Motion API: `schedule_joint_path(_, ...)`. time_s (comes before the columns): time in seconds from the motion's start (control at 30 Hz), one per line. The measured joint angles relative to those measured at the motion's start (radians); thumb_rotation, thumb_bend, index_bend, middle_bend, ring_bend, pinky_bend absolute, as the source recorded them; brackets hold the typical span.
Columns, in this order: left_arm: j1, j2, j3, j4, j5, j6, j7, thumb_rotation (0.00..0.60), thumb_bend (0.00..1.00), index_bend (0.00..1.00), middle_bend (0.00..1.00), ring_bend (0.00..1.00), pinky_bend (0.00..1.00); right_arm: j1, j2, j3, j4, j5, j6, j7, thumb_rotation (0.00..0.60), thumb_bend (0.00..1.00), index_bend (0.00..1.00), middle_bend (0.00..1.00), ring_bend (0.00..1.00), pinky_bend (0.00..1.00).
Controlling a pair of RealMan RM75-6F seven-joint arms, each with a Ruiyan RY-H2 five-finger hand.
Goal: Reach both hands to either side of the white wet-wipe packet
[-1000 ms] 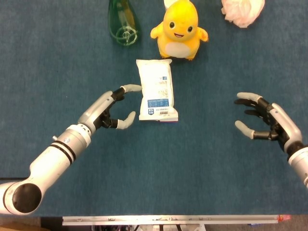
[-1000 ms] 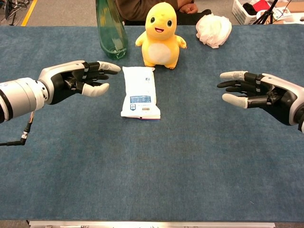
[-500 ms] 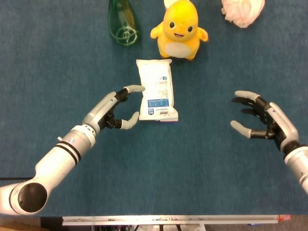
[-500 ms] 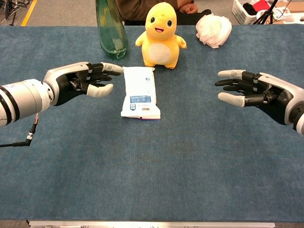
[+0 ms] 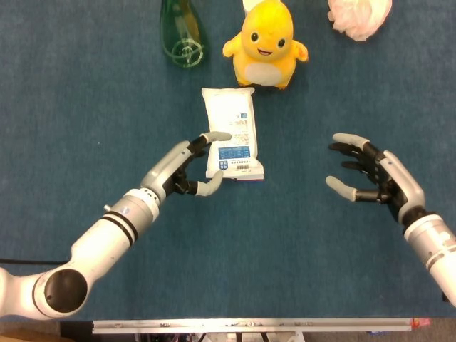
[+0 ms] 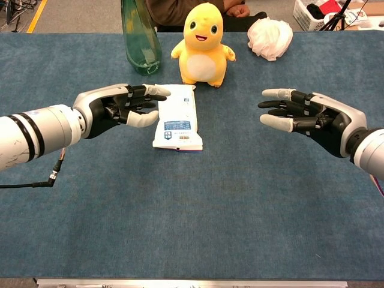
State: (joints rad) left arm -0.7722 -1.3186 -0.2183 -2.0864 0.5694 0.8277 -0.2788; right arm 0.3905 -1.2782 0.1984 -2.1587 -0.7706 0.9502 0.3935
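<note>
The white wet-wipe packet lies flat on the blue table, long side pointing away from me, with a blue label near its front end. My left hand is at the packet's left edge, fingers spread and empty, its fingertips reaching over that edge. Whether they touch it I cannot tell. My right hand hovers well to the right of the packet, palm turned toward it, fingers apart and empty, with a wide gap of table between them.
A yellow plush toy stands just behind the packet. A green glass bottle stands at the back left. A crumpled white cloth lies at the back right.
Both hands have moved inward toward the packet. The left went from just beside it to reaching over its left edge; the right has closed part of the gap.
</note>
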Motion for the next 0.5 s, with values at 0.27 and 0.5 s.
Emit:
schedule_joint_path(0.27,-0.015,-0.035,-0.005,0.015,-0.028,0.013,0.025,0.6,0.5,0.12,0.06,0.0,0.05,0.007,-0.023,0.001,0.006,0.027,0.019,-0.029,0.6,0.24,0.21,0.22,0.11,0.16)
schedule_joint_path(0.5,-0.018,-0.043,-0.009,0.022,-0.043,0.02,0.04,0.6,0.5,0.12,0.06,0.0,0.05,0.017,-0.055,0.011,0.016,0.044,0.022,-0.041,0.6,0.24,0.21,0.22,0.11,0.16)
